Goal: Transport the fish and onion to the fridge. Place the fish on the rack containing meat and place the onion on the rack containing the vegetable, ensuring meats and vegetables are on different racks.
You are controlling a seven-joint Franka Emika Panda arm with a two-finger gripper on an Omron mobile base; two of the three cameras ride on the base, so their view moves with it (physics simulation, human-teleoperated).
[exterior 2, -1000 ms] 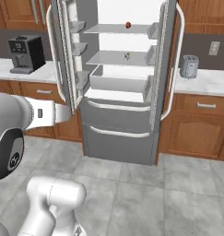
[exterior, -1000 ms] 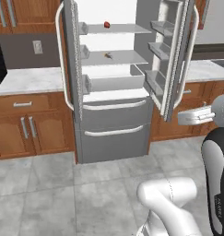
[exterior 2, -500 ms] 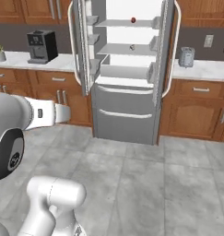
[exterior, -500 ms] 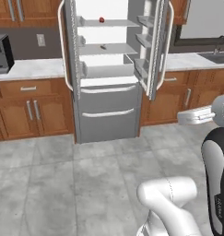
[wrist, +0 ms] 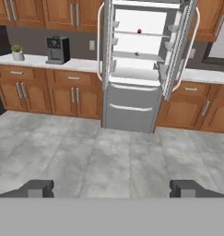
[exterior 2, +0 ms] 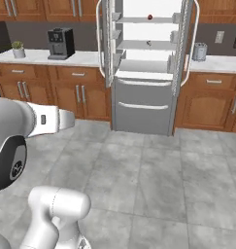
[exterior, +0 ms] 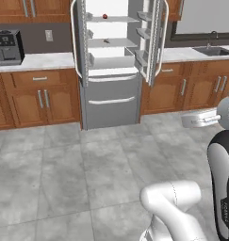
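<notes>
two doors of the fridge point(wrist: 131, 108) stand wide; gripper point(wrist: 111, 189) is spread, holding nothing. fish and onion, likely light and slippery, suit a mid-body grasp.

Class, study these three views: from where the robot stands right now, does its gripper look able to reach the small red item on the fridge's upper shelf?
Probably not. The fridge stands open, so nothing blocks the red item, but a wide stretch of floor lies between it and the open, empty gripper. The base would likely need to drive closer.
</notes>
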